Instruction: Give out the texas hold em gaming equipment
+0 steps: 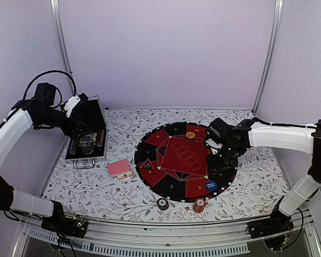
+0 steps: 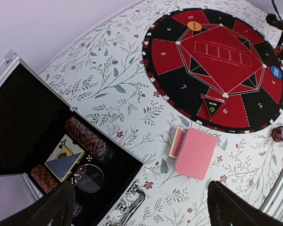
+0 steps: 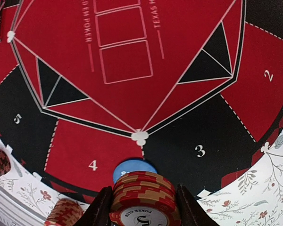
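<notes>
1. We see a round mat (image 1: pixel 174 155) in black and red wedges, with white lines, white numbers and a white scalloped rim.
2. The tablecloth (image 1: pixel 123 128) is white, printed with grey-green leafy sprigs and small red flowers.
3. The cards (image 2: pixel 195 153) have pink-red backs in a fine crosshatch.
4. The orange disc (image 1: pixel 190 135) carries dark lettering; the blue disc (image 1: pixel 211 186) carries white lettering.
5. The stack of chips (image 3: pixel 144 190) has red and tan striped edges and a white centre label.
6. The case (image 2: pixel 0 70) is silver outside and black inside.
7. We note a blue-checked card back (image 2: pixel 63 165) inside it.
</notes>
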Robot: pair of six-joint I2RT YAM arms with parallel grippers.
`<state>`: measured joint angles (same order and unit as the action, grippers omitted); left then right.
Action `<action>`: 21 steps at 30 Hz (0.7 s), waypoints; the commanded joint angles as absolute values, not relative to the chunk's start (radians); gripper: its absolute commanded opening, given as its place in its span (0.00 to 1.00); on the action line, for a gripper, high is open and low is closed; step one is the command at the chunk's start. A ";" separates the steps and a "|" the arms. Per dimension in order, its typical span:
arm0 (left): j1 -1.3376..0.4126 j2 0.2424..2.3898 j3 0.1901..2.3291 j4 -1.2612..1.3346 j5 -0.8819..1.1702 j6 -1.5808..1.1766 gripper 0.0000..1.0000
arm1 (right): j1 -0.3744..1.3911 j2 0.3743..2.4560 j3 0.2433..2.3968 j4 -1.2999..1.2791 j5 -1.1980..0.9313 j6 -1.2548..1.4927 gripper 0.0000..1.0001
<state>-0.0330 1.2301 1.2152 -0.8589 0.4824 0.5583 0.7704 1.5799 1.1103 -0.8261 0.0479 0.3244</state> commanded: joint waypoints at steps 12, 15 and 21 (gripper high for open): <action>-0.043 1.223 1.234 -0.882 0.486 0.584 1.00 | 0.634 1.684 0.963 -0.640 0.100 0.313 0.20; -0.043 1.223 1.233 -0.882 0.483 0.584 1.00 | 0.628 1.700 0.955 -0.630 0.098 0.311 0.20; -0.043 1.221 1.234 -0.882 0.482 0.587 1.00 | 0.629 1.705 0.933 -0.624 0.093 0.317 0.26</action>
<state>-0.0330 1.2301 1.2205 -0.8604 0.4820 0.5758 0.6353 1.6897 0.9611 -0.6598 0.0769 0.3141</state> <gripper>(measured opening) 0.996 0.413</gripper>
